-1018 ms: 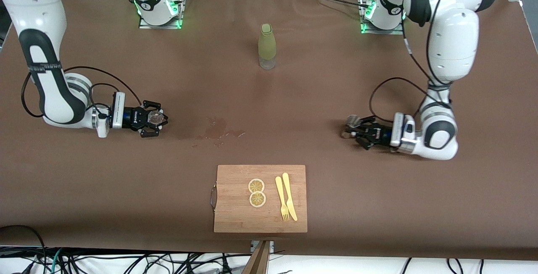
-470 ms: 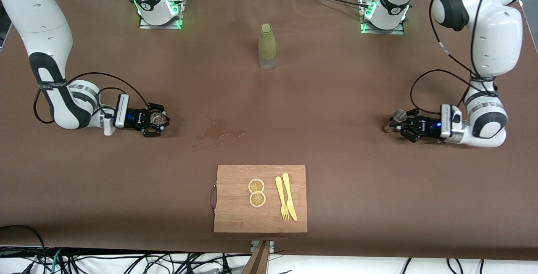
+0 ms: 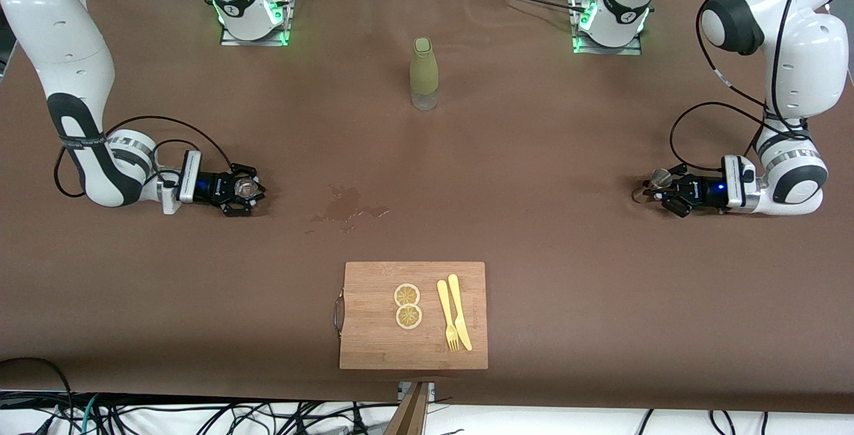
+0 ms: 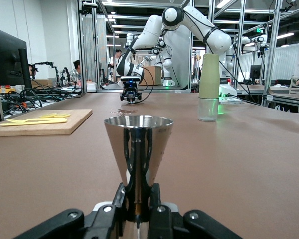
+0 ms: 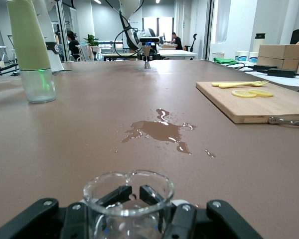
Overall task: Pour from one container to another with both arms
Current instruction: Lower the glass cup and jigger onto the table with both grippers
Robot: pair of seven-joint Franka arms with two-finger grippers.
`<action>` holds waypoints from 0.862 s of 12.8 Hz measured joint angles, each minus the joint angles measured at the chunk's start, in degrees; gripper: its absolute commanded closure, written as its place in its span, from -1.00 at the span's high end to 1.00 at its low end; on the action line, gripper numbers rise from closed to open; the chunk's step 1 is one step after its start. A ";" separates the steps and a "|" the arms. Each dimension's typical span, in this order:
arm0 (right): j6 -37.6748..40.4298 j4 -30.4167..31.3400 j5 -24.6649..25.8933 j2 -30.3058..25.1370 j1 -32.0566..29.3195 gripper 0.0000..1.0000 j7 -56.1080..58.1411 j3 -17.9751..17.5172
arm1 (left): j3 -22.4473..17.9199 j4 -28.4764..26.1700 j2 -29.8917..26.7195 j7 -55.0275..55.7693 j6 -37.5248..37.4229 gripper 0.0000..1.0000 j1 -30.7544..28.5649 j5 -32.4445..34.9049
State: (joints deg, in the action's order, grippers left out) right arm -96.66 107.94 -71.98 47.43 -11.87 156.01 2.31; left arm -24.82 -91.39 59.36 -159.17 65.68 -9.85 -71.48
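My right gripper (image 3: 245, 189) (image 5: 139, 191) is shut on a clear glass beaker (image 3: 247, 187) (image 5: 128, 199), held upright low over the table toward the right arm's end. My left gripper (image 3: 650, 189) (image 4: 137, 198) is shut on the waist of a steel jigger (image 3: 659, 178) (image 4: 135, 144), upright and low over the table toward the left arm's end. A bottle (image 3: 424, 75) (image 4: 209, 87) (image 5: 32, 55) with a pale green sleeve stands between the two bases. The two grippers are wide apart.
A wet spill (image 3: 347, 207) (image 5: 159, 130) marks the brown table between the grippers. Nearer the front camera lies a wooden cutting board (image 3: 373, 328) (image 5: 259, 107) with two lemon slices (image 3: 407, 305), a yellow fork and a knife (image 3: 454, 320).
The left arm has carried the jigger away from the table's middle toward its own end. The right arm has shifted its elbow; its gripper with the beaker has come down.
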 measured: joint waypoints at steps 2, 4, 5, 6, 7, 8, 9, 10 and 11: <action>0.80 -1.37 0.00 1.18 -0.03 0.14 0.05 0.00 | 0.01 0.03 1.13 -0.15 -0.28 -1.00 -0.29 0.01; 1.01 -1.75 0.00 1.42 -0.17 0.99 0.06 0.05 | 0.00 0.07 1.61 -0.20 -1.13 0.98 -0.61 0.02; 1.01 -1.82 0.20 1.42 -0.25 0.99 0.06 0.23 | -0.04 0.08 1.67 -0.21 -1.24 1.00 -0.69 0.02; 1.00 -1.90 0.62 1.42 -0.36 0.99 0.06 0.60 | -0.33 0.08 1.86 -0.20 -0.95 1.00 -0.65 0.58; 1.00 -1.96 1.45 1.42 -0.64 0.99 0.06 0.94 | -0.78 0.07 2.19 -0.10 -0.67 1.00 -0.67 1.33; 1.00 -2.01 2.52 1.42 -0.91 0.99 0.06 1.46 | -1.49 0.12 2.47 0.38 -0.55 1.00 -0.66 1.69; 0.98 -2.20 3.79 1.41 -1.08 0.99 -0.11 2.13 | -2.38 0.39 2.61 1.05 -0.44 1.00 -0.62 2.06; 0.93 -2.49 5.50 1.32 -1.32 0.99 -0.50 2.92 | -3.48 1.21 2.61 2.04 -0.41 1.00 -0.58 3.40; 0.64 -2.72 7.44 0.92 -1.62 0.99 -0.88 3.65 | -4.60 2.74 2.56 3.45 -0.41 1.00 -0.56 5.29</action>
State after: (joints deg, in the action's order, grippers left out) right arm -96.02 105.23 -64.54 48.36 -13.49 155.12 5.96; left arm -29.42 -88.65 61.92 -155.71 65.27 -10.40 -66.19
